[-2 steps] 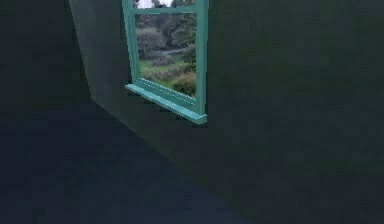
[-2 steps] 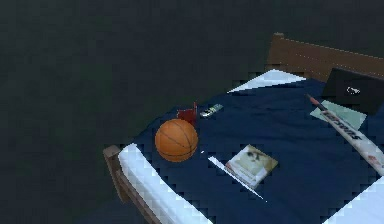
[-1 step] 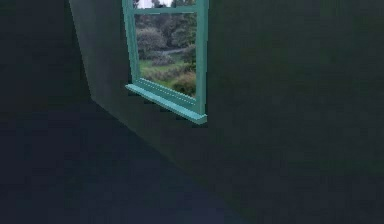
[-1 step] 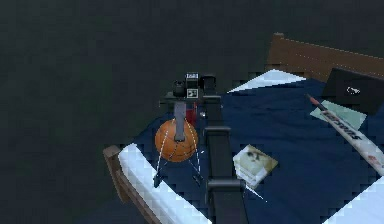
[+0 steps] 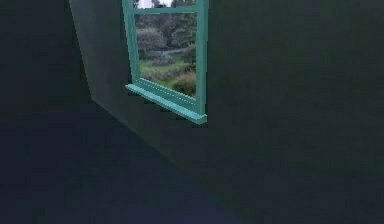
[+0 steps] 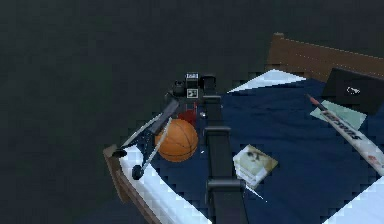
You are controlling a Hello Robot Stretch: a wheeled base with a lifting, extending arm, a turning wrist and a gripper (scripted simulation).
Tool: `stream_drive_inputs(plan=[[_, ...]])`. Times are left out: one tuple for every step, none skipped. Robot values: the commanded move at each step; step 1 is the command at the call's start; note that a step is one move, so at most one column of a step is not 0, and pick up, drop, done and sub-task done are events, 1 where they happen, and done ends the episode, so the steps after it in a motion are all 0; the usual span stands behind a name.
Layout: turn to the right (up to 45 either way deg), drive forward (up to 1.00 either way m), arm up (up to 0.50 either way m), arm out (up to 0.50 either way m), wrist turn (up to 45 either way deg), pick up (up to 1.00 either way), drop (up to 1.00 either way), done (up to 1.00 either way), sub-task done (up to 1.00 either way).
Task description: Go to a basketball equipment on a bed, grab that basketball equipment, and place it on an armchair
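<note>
Claw (image 6: 166, 108) near basketball (image 6: 179, 142) on bed (image 6: 290, 128); whether it holds anything, unclear.

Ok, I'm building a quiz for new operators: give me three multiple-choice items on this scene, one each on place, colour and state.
1. Where is the basketball? A on the floor; B on the bed, near its corner; C on a chair.
2. What colour is the window frame? A teal; B red; C yellow.
3. How is the pale book beside the arm? A standing upright; B hanging off the edge; C lying flat on the bed.
Answers: B, the orange ball sits at the bed's corner; A, the frame is blue-green; C, its broad face is up.
</note>
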Motion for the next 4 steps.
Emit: stream_drive_inputs(plan=[[0.0, 0.00, 0.00, 0.00, 45.0, 0.00, 0.00, 0.00, 0.00], [0.0, 0.00, 0.00, 0.00, 45.0, 0.00, 0.00, 0.00, 0.00], [0.0, 0.00, 0.00, 0.00, 30.0, 0.00, 0.00, 0.00, 0.00], [0.0, 0.00, -0.30, 0.00, 0.0, 0.00, 0.00, 0.00, 0.00]])
